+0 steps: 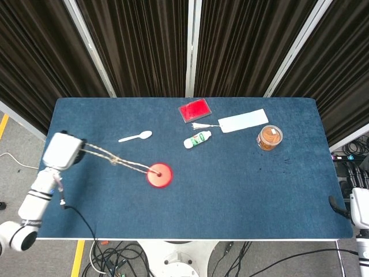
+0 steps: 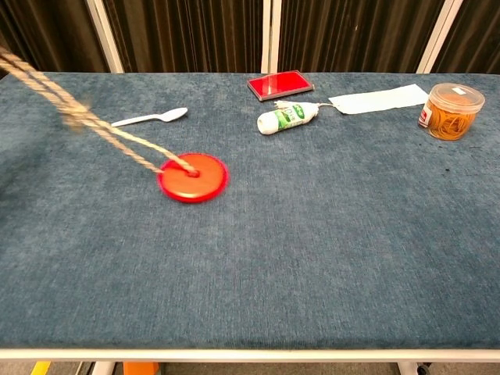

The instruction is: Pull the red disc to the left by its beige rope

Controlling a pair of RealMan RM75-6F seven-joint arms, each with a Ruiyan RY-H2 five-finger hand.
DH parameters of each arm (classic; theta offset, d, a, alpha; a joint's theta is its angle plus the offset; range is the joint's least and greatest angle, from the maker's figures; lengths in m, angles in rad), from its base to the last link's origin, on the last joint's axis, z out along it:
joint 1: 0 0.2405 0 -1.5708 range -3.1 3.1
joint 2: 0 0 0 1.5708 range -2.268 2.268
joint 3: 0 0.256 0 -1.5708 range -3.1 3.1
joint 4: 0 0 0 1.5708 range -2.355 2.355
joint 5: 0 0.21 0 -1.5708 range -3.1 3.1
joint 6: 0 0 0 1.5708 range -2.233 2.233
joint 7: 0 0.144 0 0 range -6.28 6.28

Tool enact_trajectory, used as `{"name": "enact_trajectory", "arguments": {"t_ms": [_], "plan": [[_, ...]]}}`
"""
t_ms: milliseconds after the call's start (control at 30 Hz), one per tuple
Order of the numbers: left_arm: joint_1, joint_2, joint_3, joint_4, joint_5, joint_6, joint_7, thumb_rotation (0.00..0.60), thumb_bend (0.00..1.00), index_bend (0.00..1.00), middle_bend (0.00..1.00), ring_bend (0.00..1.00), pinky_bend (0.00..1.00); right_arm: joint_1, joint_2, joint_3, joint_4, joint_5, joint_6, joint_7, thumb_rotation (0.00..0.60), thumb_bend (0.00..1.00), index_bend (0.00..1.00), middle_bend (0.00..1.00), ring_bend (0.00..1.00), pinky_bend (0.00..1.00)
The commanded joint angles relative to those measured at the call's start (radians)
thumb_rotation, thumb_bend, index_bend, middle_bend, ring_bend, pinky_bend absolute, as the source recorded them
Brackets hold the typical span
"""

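Note:
The red disc (image 1: 159, 175) (image 2: 192, 178) lies flat on the blue table, left of centre. Its beige rope (image 1: 112, 158) (image 2: 94, 125) runs taut from the disc's middle up and to the left, with a knot partway along. My left hand (image 1: 61, 150) grips the rope's far end at the table's left edge in the head view; the chest view shows only the rope leaving its top left corner. My right hand is partly visible at the lower right edge of the head view.
A white plastic spoon (image 1: 135, 137) (image 2: 149, 118) lies just beyond the rope. Further back are a red flat box (image 1: 195, 109), a small white bottle (image 1: 197, 139), a white paper tag (image 1: 243, 120) and a jar of rubber bands (image 1: 269, 137).

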State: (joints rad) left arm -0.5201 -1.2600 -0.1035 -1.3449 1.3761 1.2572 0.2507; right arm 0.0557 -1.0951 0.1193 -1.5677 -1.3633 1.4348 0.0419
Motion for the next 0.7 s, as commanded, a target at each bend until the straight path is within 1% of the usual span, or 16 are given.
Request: {"name": "enact_trajectory", "arguments": {"t_ms": [33, 100, 167, 333, 533, 700], "plan": [[0.077, 0.043, 0.014, 0.002, -0.013, 0.080, -0.041, 0.600, 0.31, 0.76, 1.00, 0.77, 0.61, 0.001, -0.003, -0.001, 0.001, -0.002, -0.002, -0.001, 0.600, 0.23, 0.00, 0.01, 0.00, 0.00], [0.115, 0.052, 0.029, 0.003, 0.002, 0.121, -0.059, 0.600, 0.31, 0.76, 1.00, 0.77, 0.62, 0.003, -0.006, -0.002, 0.002, -0.004, -0.003, -0.002, 0.600, 0.23, 0.00, 0.01, 0.00, 0.00], [0.147, 0.048, 0.033, 0.026, 0.007, 0.165, -0.068, 0.600, 0.31, 0.76, 1.00, 0.77, 0.62, 0.006, -0.009, -0.003, 0.000, -0.006, -0.006, -0.005, 0.600, 0.23, 0.00, 0.01, 0.00, 0.00], [0.203, 0.061, 0.003, 0.050, -0.036, 0.219, -0.095, 0.600, 0.31, 0.76, 1.00, 0.77, 0.61, 0.008, -0.010, -0.005, -0.007, -0.012, -0.003, -0.017, 0.600, 0.23, 0.00, 0.01, 0.00, 0.00], [0.231, 0.090, -0.016, 0.050, -0.045, 0.240, -0.112, 0.600, 0.31, 0.76, 1.00, 0.77, 0.61, 0.008, -0.011, -0.005, -0.008, -0.006, -0.007, -0.021, 0.600, 0.23, 0.00, 0.01, 0.00, 0.00], [0.208, 0.072, -0.043, 0.042, -0.042, 0.226, -0.100, 0.600, 0.31, 0.76, 1.00, 0.77, 0.61, 0.010, -0.013, -0.007, -0.008, -0.007, -0.010, -0.025, 0.600, 0.23, 0.00, 0.01, 0.00, 0.00]]}}
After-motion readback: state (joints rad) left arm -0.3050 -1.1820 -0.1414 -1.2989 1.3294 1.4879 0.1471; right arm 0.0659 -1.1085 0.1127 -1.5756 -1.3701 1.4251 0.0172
